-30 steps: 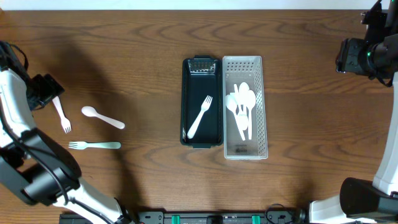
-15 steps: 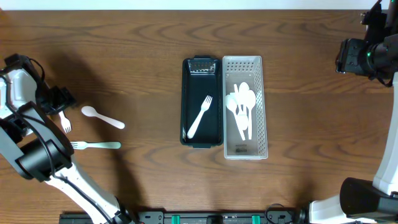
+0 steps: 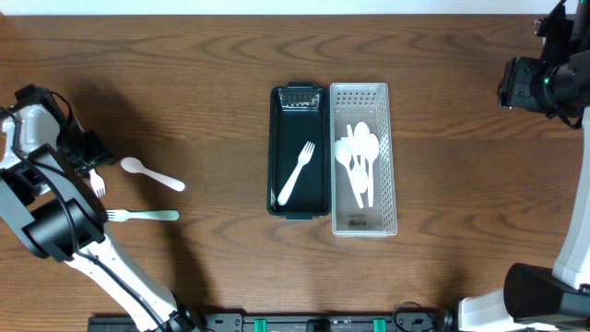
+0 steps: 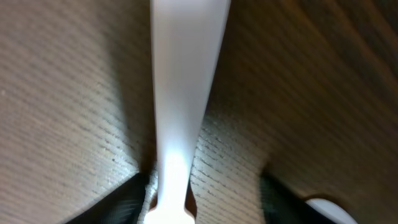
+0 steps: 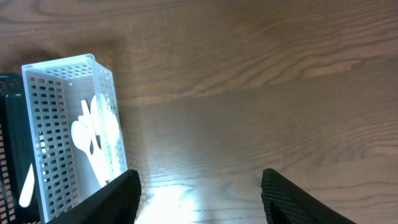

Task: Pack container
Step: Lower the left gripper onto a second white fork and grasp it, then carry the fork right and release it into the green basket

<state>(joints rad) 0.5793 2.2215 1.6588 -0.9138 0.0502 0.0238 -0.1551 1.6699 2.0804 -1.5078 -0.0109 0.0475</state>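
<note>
The L gripper is hanging low at the far L side of the table. It is sitting right over the top end of a white fork. In the L wrist view the fork's handle is running up the middle, w/ one dark finger on each side of it. The jaws are standing apart & not squeezing. One is looking v. close to the handle. The other is sitting a bit off, w/ bare wood showing btwn.

A white spoon is lying just beside the fork, on the side nearer the middle of the table. A green fork is lying near both, closer to the robot, w/ its prongs pointing L. None of the three are touching.

The black tray is sitting in the middle of the table. A tray fork is lying inside it, tilted, prongs up top. The white basket is sitting right next to the tray, side by side & touching. A bunch of white spoons is lying piled in it.

The R gripper is hanging at the far R edge, well apart from the basket. In the R wrist view its fingers are spread wide over bare wood & holding nothing.
</note>
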